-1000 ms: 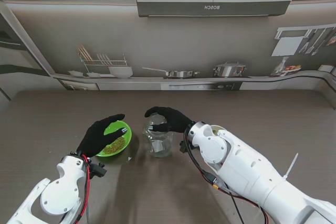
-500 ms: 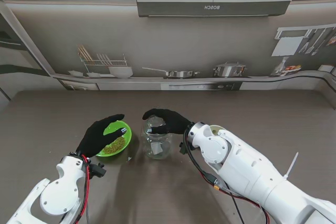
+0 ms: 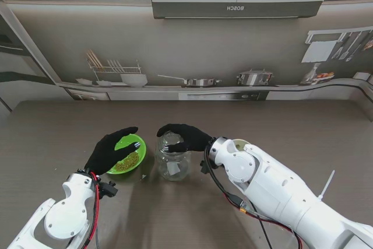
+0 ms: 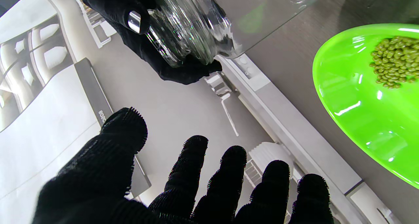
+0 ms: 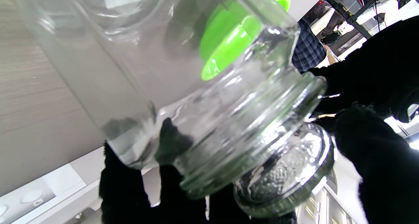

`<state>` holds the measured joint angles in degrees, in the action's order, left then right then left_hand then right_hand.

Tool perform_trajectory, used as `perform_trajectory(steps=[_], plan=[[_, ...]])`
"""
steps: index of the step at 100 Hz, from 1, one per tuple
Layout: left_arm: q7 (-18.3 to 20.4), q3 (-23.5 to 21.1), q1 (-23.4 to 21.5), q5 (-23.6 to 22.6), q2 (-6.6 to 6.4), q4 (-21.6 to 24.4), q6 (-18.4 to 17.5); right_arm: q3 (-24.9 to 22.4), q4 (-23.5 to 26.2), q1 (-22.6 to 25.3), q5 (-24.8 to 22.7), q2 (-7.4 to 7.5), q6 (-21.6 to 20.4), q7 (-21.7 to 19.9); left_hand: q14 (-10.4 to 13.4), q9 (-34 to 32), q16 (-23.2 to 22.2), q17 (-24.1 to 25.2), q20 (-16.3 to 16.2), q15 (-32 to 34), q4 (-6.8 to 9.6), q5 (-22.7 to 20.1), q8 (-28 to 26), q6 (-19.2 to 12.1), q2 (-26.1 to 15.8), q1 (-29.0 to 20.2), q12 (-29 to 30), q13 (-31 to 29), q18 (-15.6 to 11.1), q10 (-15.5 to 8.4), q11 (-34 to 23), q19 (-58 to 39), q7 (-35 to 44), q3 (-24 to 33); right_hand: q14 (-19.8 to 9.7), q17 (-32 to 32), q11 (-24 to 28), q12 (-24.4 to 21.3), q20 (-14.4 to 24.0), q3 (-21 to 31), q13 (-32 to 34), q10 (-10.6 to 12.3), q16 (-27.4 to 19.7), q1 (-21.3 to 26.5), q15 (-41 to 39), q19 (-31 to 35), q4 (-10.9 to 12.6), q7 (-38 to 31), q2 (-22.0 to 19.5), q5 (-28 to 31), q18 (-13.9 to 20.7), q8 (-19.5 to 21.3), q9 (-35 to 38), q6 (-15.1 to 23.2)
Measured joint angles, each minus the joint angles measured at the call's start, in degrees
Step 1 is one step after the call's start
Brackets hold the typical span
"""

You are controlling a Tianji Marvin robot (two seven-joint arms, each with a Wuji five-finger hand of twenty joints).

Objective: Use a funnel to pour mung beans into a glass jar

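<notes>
The right hand [image 3: 185, 136], in a black glove, is cupped over the mouth of the clear glass jar [image 3: 173, 158], its fingers wrapped round the rim from above; the right wrist view shows fingertips [image 5: 170, 137] pressed against the neck and a round glass lid [image 5: 288, 175] at the jar's mouth. The jar sits near the middle of the grey-brown wood-grain tabletop [image 3: 280, 123], and whether its base rests on the surface cannot be told. Broad bare tabletop lies farther from me and off to the right of it.

Just left of the jar is the bright green plastic bowl [image 3: 132, 142], close but not touching. A small heap of green mung beans [image 3: 127, 162] lies in the bowl; in the left wrist view the beans [image 4: 392, 62] cover only part of the bowl's floor. The jar looks empty of beans.

The left hand [image 3: 112, 149], also black-gloved, hovers over the bowl's near-left rim, palm sideways, fingers spread and holding nothing. Both white arms rise from the near corners, the right forearm angled inward toward the jar.
</notes>
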<state>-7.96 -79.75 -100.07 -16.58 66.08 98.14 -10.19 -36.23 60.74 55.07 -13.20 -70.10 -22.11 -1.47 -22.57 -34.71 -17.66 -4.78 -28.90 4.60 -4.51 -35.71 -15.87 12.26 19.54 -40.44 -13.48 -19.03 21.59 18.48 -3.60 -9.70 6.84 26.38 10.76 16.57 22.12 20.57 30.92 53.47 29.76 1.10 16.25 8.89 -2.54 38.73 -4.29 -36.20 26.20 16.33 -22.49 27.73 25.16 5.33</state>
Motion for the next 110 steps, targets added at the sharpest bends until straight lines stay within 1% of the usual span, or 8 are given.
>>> perform_trajectory(steps=[38, 64, 81, 97, 110], plan=[[0.12, 0.10, 0.05, 0.18, 0.00, 0.00, 0.11, -1.54, 2.64, 1.73, -0.16, 1.49, -0.76, -2.72, 0.00, 0.00, 0.00, 0.00, 0.00, 0.00, 0.00, 0.00, 0.00, 0.00, 0.00, 0.00, 0.00, 0.00, 0.00, 0.00, 0.00, 0.00, 0.00, -0.01, -0.62, 0.13, 0.00, 0.00, 0.00, 0.00, -0.44, 0.00, 0.01, -0.01, 0.44, 0.00, 0.00, 0.00, -0.01, -0.76, 0.17, 0.00, -0.59, 0.02], [0.12, 0.14, 0.07, 0.21, 0.00, 0.00, 0.18, -2.26, 3.67, 2.55, -0.11, 2.16, -1.60, -4.33, 0.00, 0.00, 0.00, 0.00, 0.00, 0.00, 0.00, -0.01, 0.00, 0.00, 0.00, 0.00, 0.00, 0.00, 0.00, 0.00, 0.00, 0.00, 0.00, -0.59, -1.16, 0.17, 0.00, 0.00, 0.00, 0.00, -0.67, 0.00, 0.01, -0.02, 0.44, 0.00, 0.00, 0.00, -0.02, -1.46, 0.28, 0.00, -0.99, 0.12], [0.20, 0.20, 0.14, 0.20, 0.00, 0.00, 0.24, -3.65, 4.98, 3.78, -0.59, 2.77, -1.60, -5.45, 0.00, 0.00, 0.00, 0.00, 0.00, 0.00, 0.00, -0.01, 0.00, 0.00, 0.00, 0.00, 0.00, 0.00, 0.00, 0.00, 0.00, 0.00, 0.00, -0.59, -1.59, 0.75, 0.00, -0.03, 0.12, 0.00, -0.73, 0.02, 0.02, -0.08, 0.41, 0.00, 0.00, 0.00, -0.04, -2.25, 0.78, 0.00, -1.17, 0.14], [0.26, 0.27, 0.22, 0.20, -0.01, 0.00, 0.27, -5.10, 6.81, 5.38, -1.50, 3.75, -1.50, -6.31, 0.00, 0.00, 0.00, 0.00, 0.00, 0.00, 0.00, -0.01, 0.00, 0.00, 0.00, 0.00, 0.00, 0.00, 0.00, 0.00, 0.00, 0.00, 0.00, -0.59, -1.67, 1.61, 0.00, -0.03, 0.27, -0.34, -0.63, 0.03, 0.10, -0.69, -0.44, 1.53, 0.00, 0.31, -0.62, -3.56, 1.08, 0.00, -1.69, 0.45], [0.26, 0.33, 0.25, 0.20, -0.01, 0.00, 0.30, -5.61, 7.36, 5.92, -1.63, 4.11, -1.51, -6.55, 0.00, 0.00, 0.00, 0.00, 0.00, 0.00, 0.00, -0.01, 0.00, 0.00, 0.00, 0.00, 0.00, 0.00, 0.00, 0.00, 0.00, 0.00, 0.00, -0.59, -1.67, 1.73, -0.01, -0.03, 0.28, -0.34, -0.63, 0.03, 0.16, -0.69, -0.45, 2.37, 0.00, 0.68, -0.63, -4.12, 1.27, 0.00, -1.87, 0.46]])
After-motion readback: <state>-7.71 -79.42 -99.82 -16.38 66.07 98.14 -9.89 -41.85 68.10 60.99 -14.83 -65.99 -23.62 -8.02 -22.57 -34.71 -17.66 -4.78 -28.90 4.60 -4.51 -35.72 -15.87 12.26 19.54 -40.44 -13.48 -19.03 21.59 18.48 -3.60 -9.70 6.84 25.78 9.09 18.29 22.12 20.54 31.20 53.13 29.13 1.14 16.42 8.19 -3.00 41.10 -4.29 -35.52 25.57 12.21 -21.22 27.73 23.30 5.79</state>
